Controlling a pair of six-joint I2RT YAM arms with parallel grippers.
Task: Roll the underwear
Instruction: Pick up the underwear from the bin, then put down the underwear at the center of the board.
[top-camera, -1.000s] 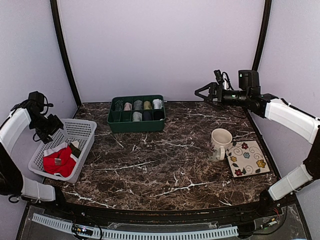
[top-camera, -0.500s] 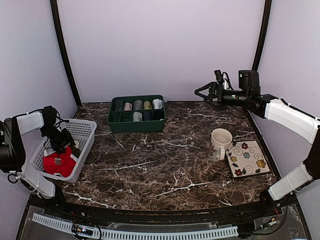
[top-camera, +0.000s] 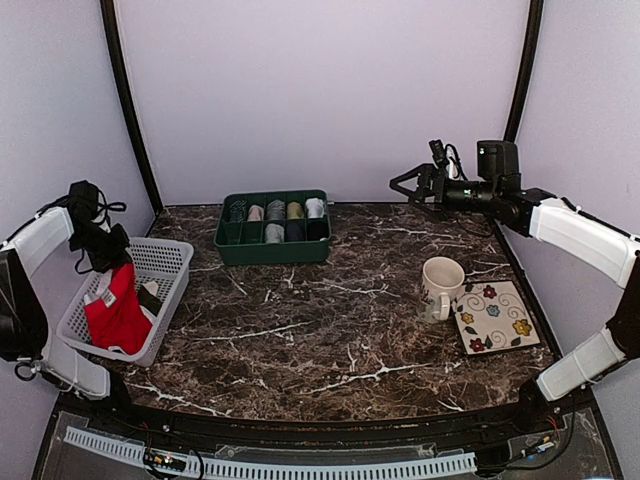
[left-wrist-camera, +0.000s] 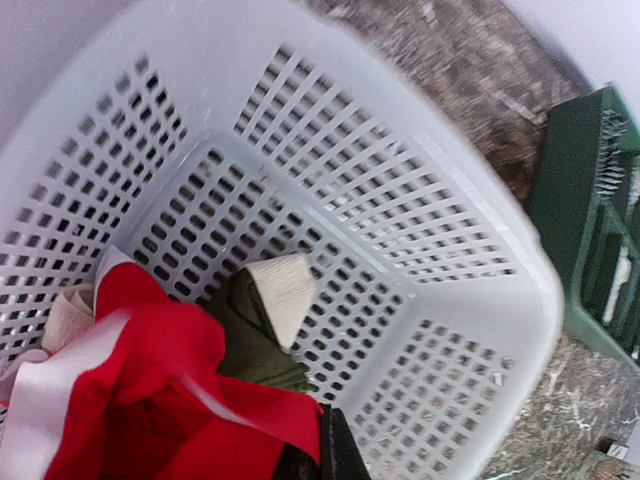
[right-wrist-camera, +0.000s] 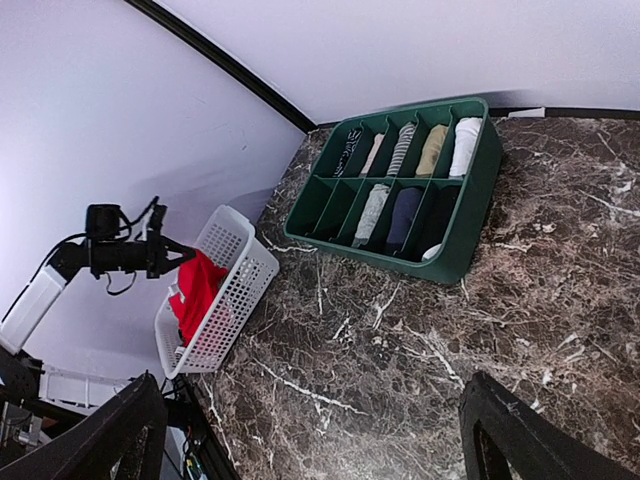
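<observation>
While the underwear (top-camera: 115, 308) needs open table before it can be rolled, the left gripper (top-camera: 104, 256) holds it by 1 edge above the white basket (top-camera: 165, 262). Its jaws pinch the red fabric, so the garment hangs in a long drape with its lower part inside the basket. In the left wrist view, red cloth and white waistband bunch just under the fingers. A dark olive garment (left-wrist-camera: 250, 345) and a beige piece (left-wrist-camera: 285, 290) lie on the basket floor beside them, so the grip appears to have caught only the red item.

The right gripper (top-camera: 408, 186) hovers high at the far right, jaws spread wide on nothing, probably kept clear so the left arm can work alone. A green organiser tray (top-camera: 272, 252) of rolled garments sits at the back. A mug (top-camera: 440, 285) and a flowered coaster (top-camera: 492, 317) stand near the right edge, well apart from the bare middle of the table (top-camera: 330, 330), the likely laying spot. The task looks to be at extraction, with flattening and rolling not yet done
</observation>
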